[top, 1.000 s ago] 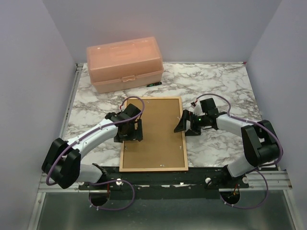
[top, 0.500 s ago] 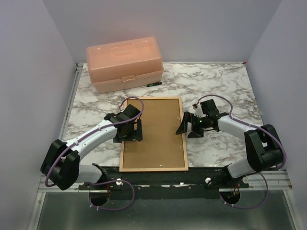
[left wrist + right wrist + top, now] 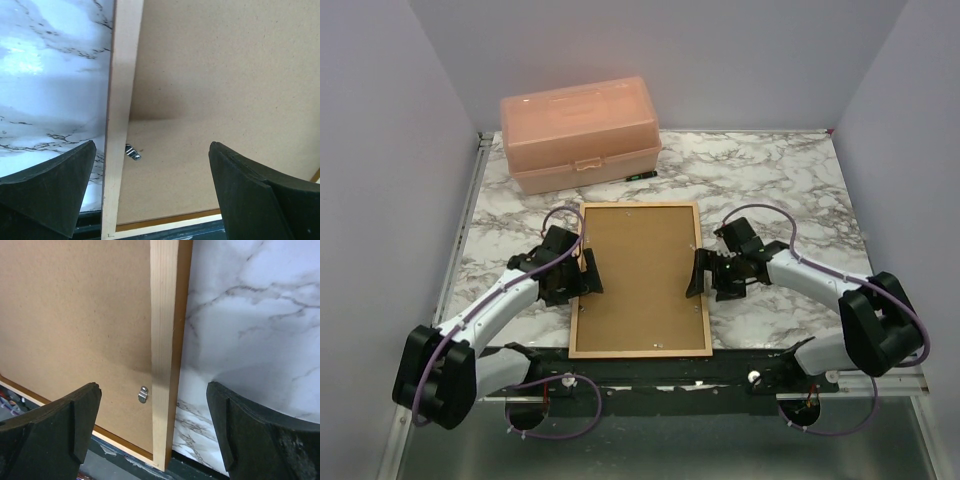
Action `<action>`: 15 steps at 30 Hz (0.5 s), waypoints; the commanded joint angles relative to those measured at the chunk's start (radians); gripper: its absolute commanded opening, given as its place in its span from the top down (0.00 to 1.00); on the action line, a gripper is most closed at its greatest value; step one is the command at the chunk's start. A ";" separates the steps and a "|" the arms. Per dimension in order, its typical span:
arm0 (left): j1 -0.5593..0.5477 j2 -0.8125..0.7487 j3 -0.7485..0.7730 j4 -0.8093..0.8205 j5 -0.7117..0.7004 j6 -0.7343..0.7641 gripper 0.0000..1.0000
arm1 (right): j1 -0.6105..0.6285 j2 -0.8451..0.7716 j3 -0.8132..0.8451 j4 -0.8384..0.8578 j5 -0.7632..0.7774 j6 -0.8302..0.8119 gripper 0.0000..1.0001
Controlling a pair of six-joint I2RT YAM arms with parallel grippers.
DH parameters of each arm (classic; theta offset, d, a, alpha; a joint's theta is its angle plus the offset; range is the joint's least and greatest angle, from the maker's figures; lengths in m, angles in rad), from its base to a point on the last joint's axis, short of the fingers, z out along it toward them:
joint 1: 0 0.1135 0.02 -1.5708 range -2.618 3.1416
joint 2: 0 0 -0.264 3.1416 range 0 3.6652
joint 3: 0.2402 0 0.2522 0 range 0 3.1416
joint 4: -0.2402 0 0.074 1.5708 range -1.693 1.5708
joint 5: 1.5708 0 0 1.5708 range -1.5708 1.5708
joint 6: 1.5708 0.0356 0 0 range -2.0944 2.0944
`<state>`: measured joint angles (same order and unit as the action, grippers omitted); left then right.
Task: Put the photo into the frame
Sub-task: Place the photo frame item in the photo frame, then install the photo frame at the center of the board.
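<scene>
The wooden frame (image 3: 640, 352) lies face down in the middle of the table, its brown backing board (image 3: 640, 275) filling it. The photo is hidden. My left gripper (image 3: 582, 272) is open and empty, straddling the frame's left rail (image 3: 120, 115), one finger over the marble and one over the board (image 3: 215, 90). My right gripper (image 3: 698, 276) is open and empty, straddling the right rail (image 3: 162, 340). A small metal clip shows by each rail, in the left wrist view (image 3: 132, 152) and the right wrist view (image 3: 143, 394).
A closed pink plastic box (image 3: 580, 132) stands at the back left, with a small dark object (image 3: 640, 175) at its right foot. The frame's near end reaches the table's front edge by the arm bases. Grey walls close in left, right and behind.
My left gripper has moved slightly left at the frame's left rail. My right gripper has shifted slightly nearer along the right rail. The frame has not moved.
</scene>
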<state>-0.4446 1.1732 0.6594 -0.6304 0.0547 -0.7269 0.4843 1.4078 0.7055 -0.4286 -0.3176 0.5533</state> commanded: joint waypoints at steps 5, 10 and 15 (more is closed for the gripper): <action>0.118 -0.119 -0.085 0.044 0.077 0.032 0.03 | 0.116 -0.010 -0.015 -0.115 0.213 0.073 0.09; 0.118 -0.083 -0.096 0.038 0.055 0.023 0.04 | 0.188 0.003 0.008 -0.149 0.278 0.104 0.12; 0.118 -0.031 -0.101 0.065 0.059 0.022 0.06 | 0.231 0.039 0.031 -0.198 0.374 0.121 0.18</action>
<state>-0.3328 1.1015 0.5655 -0.5892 0.1085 -0.7143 0.6853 1.4052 0.7284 -0.5232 -0.0673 0.6415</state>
